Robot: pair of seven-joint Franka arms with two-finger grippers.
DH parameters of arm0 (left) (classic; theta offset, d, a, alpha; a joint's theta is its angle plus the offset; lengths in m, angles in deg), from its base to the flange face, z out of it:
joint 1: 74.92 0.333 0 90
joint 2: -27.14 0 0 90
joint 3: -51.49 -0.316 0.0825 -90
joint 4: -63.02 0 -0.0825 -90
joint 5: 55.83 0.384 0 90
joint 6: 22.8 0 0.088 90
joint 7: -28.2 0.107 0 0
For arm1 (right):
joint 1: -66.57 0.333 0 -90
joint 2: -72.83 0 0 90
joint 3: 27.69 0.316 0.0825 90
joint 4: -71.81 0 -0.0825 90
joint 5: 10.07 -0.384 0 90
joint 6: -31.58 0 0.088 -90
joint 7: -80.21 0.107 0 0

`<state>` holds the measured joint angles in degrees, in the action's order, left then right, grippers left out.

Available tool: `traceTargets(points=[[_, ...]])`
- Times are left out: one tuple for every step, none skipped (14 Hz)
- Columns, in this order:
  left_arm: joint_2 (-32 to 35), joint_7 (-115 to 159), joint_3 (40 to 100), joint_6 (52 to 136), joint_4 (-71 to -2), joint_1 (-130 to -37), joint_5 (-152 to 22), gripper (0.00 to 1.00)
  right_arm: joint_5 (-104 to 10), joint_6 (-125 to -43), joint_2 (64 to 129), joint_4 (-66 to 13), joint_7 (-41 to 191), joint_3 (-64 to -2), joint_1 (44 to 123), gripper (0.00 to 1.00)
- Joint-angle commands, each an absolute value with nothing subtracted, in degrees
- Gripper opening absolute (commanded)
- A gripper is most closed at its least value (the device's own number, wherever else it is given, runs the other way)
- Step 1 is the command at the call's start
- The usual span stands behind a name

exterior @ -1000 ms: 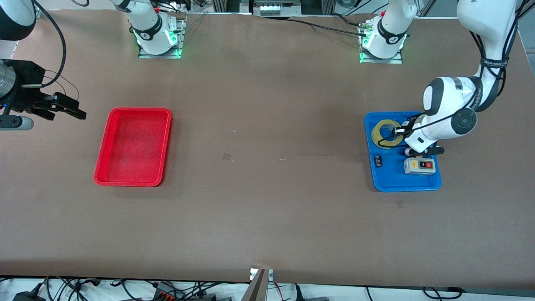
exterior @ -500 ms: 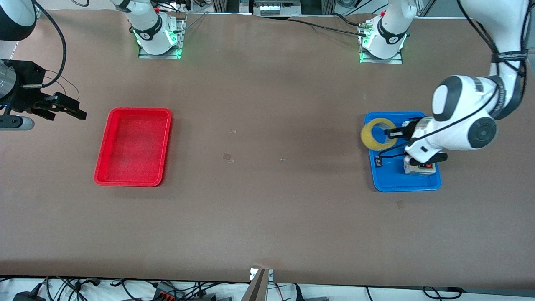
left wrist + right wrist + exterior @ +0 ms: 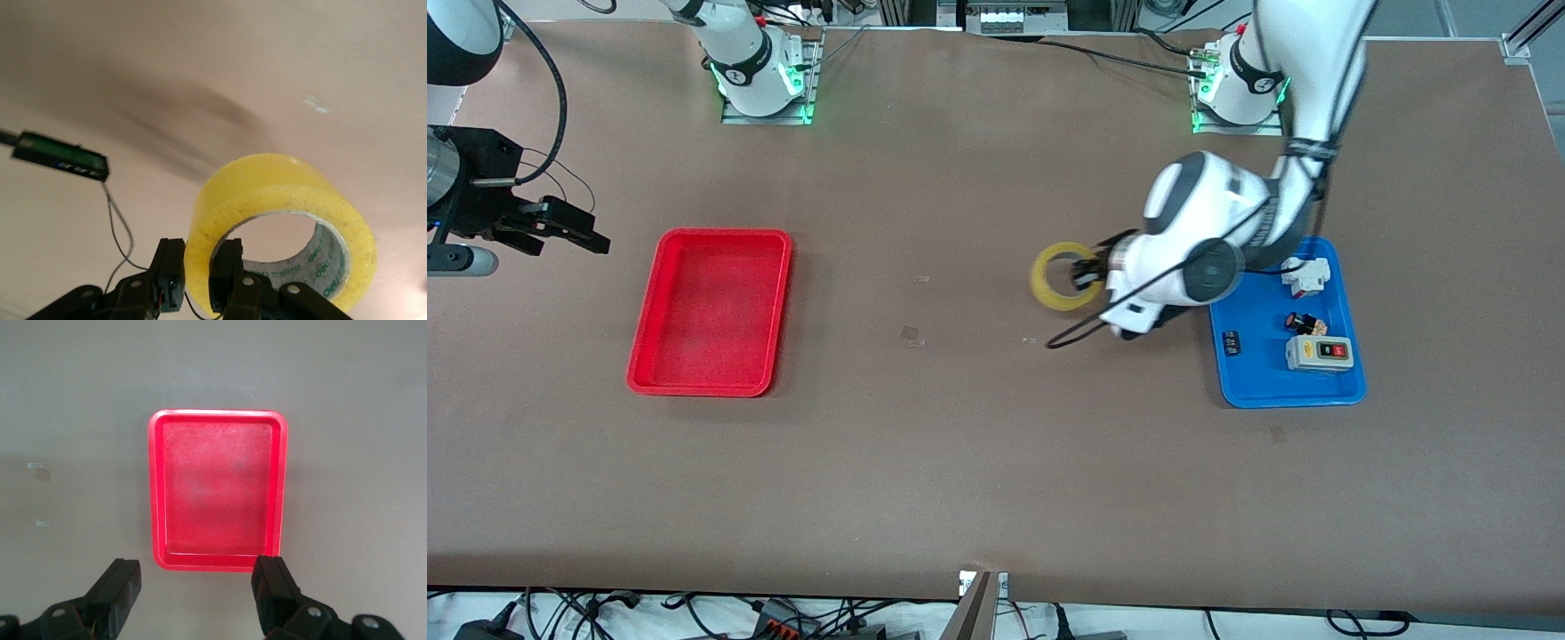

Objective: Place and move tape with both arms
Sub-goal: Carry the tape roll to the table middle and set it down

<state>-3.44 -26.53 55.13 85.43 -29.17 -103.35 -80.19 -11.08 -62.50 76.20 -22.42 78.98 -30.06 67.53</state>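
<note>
Front view, right gripper (image 3: 574, 233): up in the air at the right arm's end of the table, beside the red tray (image 3: 710, 311). Fingers spread wide, nothing between them. Arm waits.
Right wrist view: red tray (image 3: 218, 490) sits ahead of the spread fingers (image 3: 119, 587), nothing in it. Likely parked here so the pincer can reach the tape once it is set down in range; that is a guess.
Red tray role: probable final drop spot for the tape, judging by the task. Tape is well apart from it now.
Table (image 3: 960, 462): brown mat, bare in the middle stretch between the two trays.
Tape (image 3: 1062, 276): yellow ring, in the air over the bare table between the two trays, closer to the blue tray (image 3: 1258, 382).
Left gripper (image 3: 1087, 274): pinching the tape wall, one finger inside the hole, one outside. Reads as a rim grip because the roll is too broad to span whole.
Left wrist view: tape (image 3: 287, 220) stands on edge in the pincer (image 3: 198, 280), hole open toward the camera, grey core with green print visible. Fingers (image 3: 170, 270) pressed tight on the wall. No slip visible.
Blue tray contents: grey switch box (image 3: 1319, 353), white switch (image 3: 1303, 276), small red-black part (image 3: 1302, 322), small black part (image 3: 1231, 341). All clear of the left gripper, untouched.
Step in hand (judgement): left arm carrying tape toward mid-table for the right arm to take over.
Risk (judgement): thin rim pinch, roll could swing or tilt on set-down.
</note>
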Motion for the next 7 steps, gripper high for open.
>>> traceTargets(points=[[-14.1,-36.9,54.4,91.5,-18.4,-110.4,-81.6,0.02,-10.6,-62.5,75.4,-22.6,78.1,-30.0,67.5,1.00],[-16.1,-39.6,54.3,95.6,-18.2,-113.2,-81.3,0.02,-10.5,-62.5,75.6,-22.6,78.1,-30.0,67.6,1.00],[-17.5,-41.8,54.3,99.5,-18.2,-115.5,-81.1,0.04,-10.5,-62.5,75.8,-22.7,78.1,-29.9,67.6,1.00],[-18.2,-41.9,54.3,100.8,-18.2,-116.3,-81.1,0.06,-10.5,-62.5,75.8,-22.7,78.1,-29.9,67.6,1.00],[-18.6,-41.8,54.3,100.9,-18.2,-116.4,-81.0,0.11,-10.4,-62.4,75.8,-22.7,78.1,-29.9,67.7,1.00],[-18.6,-41.8,54.3,100.9,-18.2,-116.3,-81.0,0.24,-10.4,-62.4,76.1,-22.7,77.9,-29.7,67.7,1.00],[-18.6,-41.8,54.3,100.9,-18.2,-116.3,-80.9,0.61,-10.4,-61.9,76.6,-22.7,77.9,-29.7,67.8,1.00]])
